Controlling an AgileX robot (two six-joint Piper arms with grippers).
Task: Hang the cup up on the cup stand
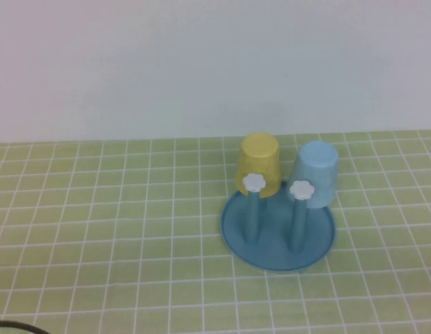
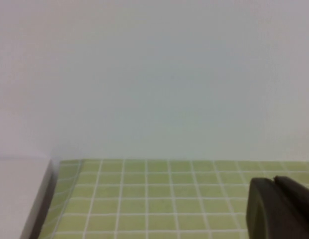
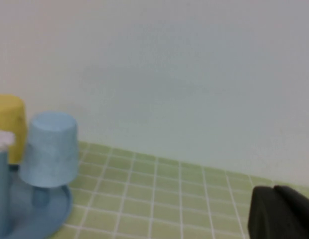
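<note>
Cup: the light blue cup (image 1: 315, 172) is upside down on a back peg of the cup stand, on the right side of the stand in the high view; in the right wrist view (image 3: 50, 149) its rim hangs above the base, with the peg showing under it.
Cup stand: the round blue cup stand (image 1: 279, 242) sits on the table, right of the middle; two front pegs are bare, each with a white flower cap (image 1: 301, 189).
Yellow cup: the yellow cup (image 1: 258, 165) is upside down on the other back peg, just beside the blue one, on its left.
Table: the table (image 1: 97, 229) has a green cloth with white grid lines, against a white wall.
Left gripper: the left gripper (image 2: 281, 209) shows only as a dark part over bare cloth, away from the stand; I cannot tell how its jaws stand.
Right gripper: the right gripper (image 3: 280, 213) is a dark part well apart from the stand, holding nothing visible; jaw state I cannot tell.
</note>
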